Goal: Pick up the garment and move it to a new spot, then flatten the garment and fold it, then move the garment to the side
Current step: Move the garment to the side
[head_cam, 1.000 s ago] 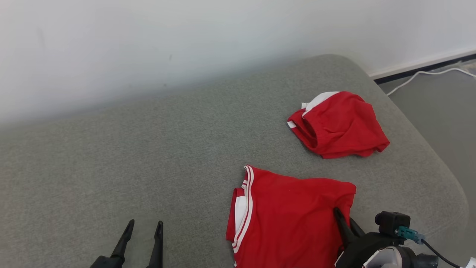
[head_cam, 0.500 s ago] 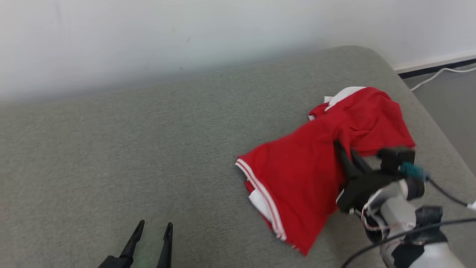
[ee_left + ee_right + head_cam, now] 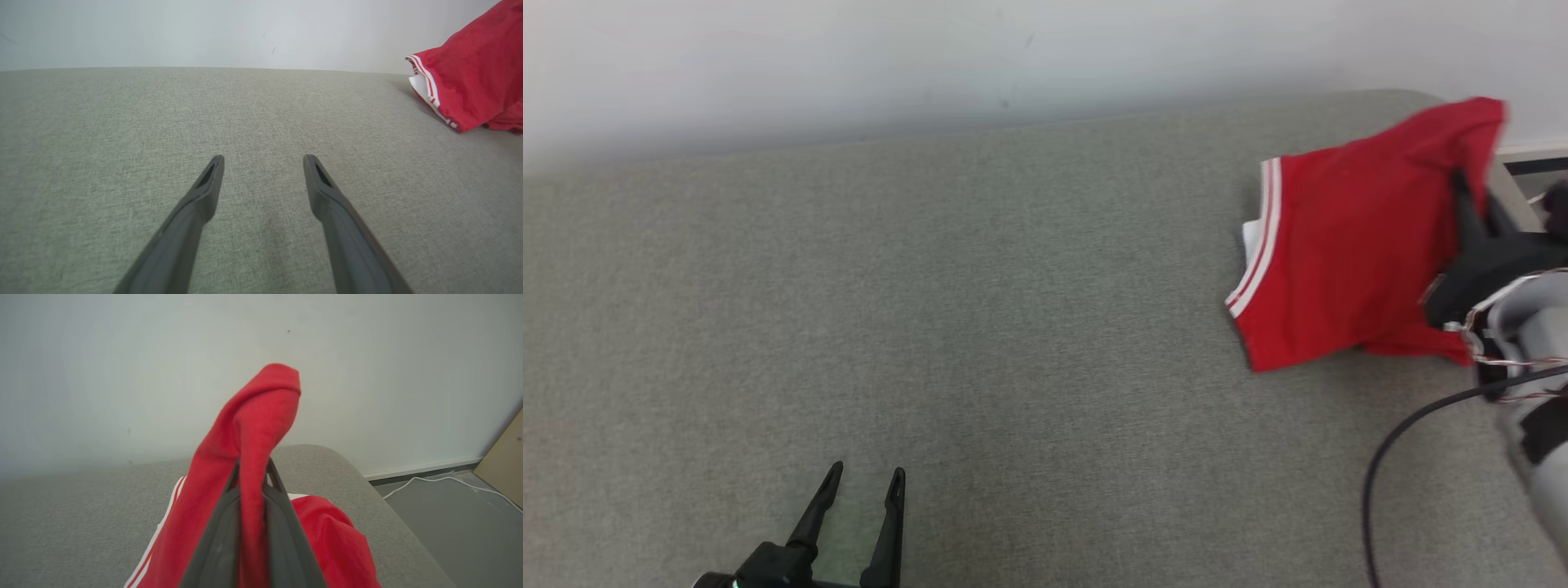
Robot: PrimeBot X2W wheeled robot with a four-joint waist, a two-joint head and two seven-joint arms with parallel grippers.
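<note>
The right gripper (image 3: 1474, 192), jaws pinched on the garment (image 3: 1347, 253), has lifted it from the grey cushion (image 3: 931, 327), where it lay folded a second ago. I judge the move aside to be under way. The cushion edge lies close right of these jaws. Beneath them is possibly a second red heap (image 3: 331, 535). The left gripper (image 3: 263, 159) has jaws wide and empty, with open cushion ahead.

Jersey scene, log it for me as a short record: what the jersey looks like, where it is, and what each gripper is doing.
item: red jersey with white-striped trim, hanging bunched
held by: right gripper, shut on a fold of it
place: right end of the grey cushion, low edge seemingly touching it
other arm: left gripper, open and empty, above bare cushion
backdrop: pale wall
</note>
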